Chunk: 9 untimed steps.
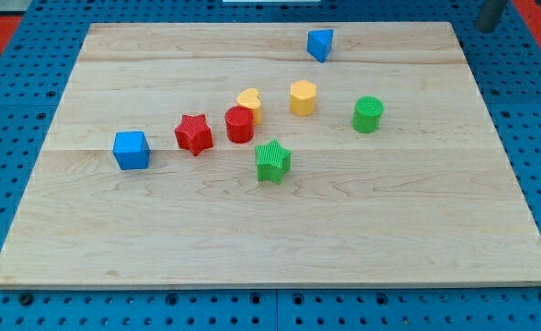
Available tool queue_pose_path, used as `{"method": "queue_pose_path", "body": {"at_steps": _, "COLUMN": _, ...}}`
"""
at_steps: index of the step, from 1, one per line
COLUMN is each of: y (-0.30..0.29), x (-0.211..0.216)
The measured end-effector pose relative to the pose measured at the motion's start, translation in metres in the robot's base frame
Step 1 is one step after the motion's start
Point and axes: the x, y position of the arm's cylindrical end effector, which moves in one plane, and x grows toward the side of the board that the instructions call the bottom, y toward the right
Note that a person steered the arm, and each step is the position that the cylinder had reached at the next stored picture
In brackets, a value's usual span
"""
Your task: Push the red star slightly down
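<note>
Broadly, the wooden board (280, 230) fills most of the view, lying on a blue perforated table (4, 303) that shows along every edge. At the board's top right corner, just off the wood, stands a dark grey rod (491, 13), cut off by the view's top edge; my tip (485, 28) seems to be its lower end there, though it is blurred, and it is well apart from every block. There are no fingers on this arm, only the rod.

Nearest the board's left edge sits the blue cube (131, 150). The red star (194, 134) stands just to its right, left of the board's centre, apart from the cube and close beside the red cylinder (239, 124). Below them, nearer the bottom edge, is the green star (272, 161). The green cylinder (367, 114) stands towards the right edge. The yellow hexagon (303, 97) lies left of it, and the yellow heart (249, 100) sits just behind the red cylinder, perhaps touching it. The blue triangular block (320, 44) rests near the top edge.
</note>
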Motion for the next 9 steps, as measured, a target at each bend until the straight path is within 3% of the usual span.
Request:
{"method": "queue_pose_path", "body": {"at_steps": 3, "y": 0.001, "x": 0.005}}
{"method": "queue_pose_path", "body": {"at_steps": 6, "y": -0.097, "x": 0.010}}
{"method": "queue_pose_path", "body": {"at_steps": 8, "y": -0.125, "x": 0.055}}
{"method": "queue_pose_path", "body": {"at_steps": 9, "y": -0.171, "x": 0.072}}
